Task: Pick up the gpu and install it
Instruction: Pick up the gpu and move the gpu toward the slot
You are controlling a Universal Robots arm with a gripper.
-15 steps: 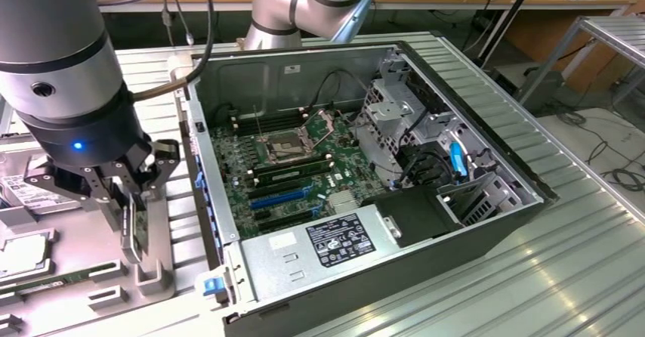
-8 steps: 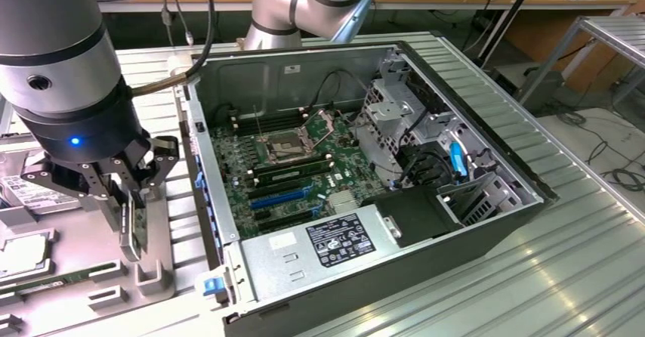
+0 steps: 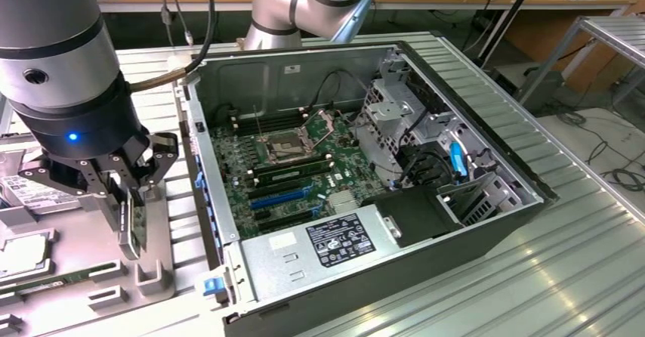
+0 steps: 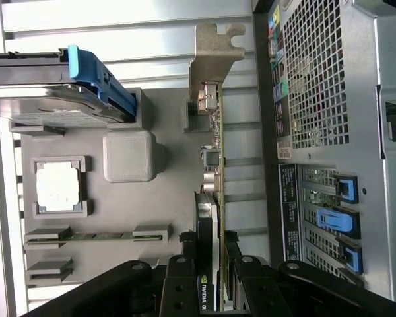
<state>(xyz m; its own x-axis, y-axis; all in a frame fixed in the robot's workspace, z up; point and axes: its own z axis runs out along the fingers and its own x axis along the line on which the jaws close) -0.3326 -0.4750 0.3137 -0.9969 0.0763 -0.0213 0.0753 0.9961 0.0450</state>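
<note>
tool clamped on gpu | upright above gray tray | computer case just beside | hard drive, CPU near

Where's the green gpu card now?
The thin green gpu card with a silver bracket hangs on edge above the grey tray, at the exterior view's left, beside the open computer case, under the claw.

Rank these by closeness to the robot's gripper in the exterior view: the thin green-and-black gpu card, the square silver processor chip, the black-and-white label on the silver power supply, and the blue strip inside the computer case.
1. gpu, clamped in the gripper itself.
2. processor chip, at the exterior view's left edge.
3. label, low in the middle.
4. blue strip, toward the exterior view's right.
</note>
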